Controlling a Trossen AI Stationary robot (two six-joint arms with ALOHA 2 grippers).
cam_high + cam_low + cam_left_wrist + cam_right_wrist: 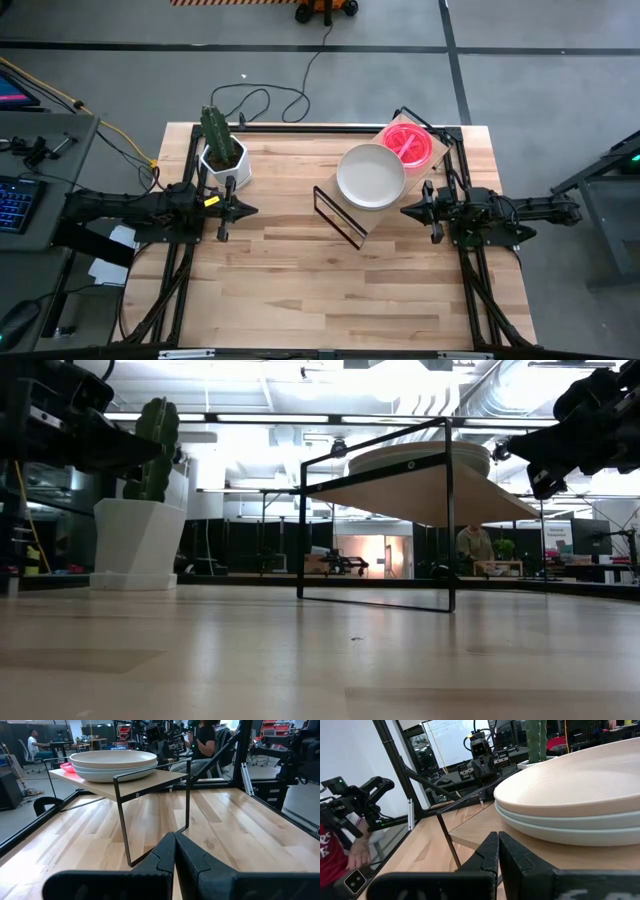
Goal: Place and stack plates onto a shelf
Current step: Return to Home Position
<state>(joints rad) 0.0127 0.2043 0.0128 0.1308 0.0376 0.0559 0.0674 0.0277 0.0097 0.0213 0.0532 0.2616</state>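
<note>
Wooden planks of the tabletop fill the foreground. Beyond them the shelf stands slantwise, its black-framed near end toward the table's middle and its far end at the far right corner. Both arms hang about level with that near end: the left gripper is over the table's left side and the right gripper is just beside the shelf's right edge. Each has its fingers pressed together, holding nothing. On the board's near half, a cream-white plate lies stacked on two pale grey-green plates. Translucent pink plates sit just beyond on the far half. A white pot with a cactus stands by the far edge, toward the left corner. A person shows in the room behind.
</note>
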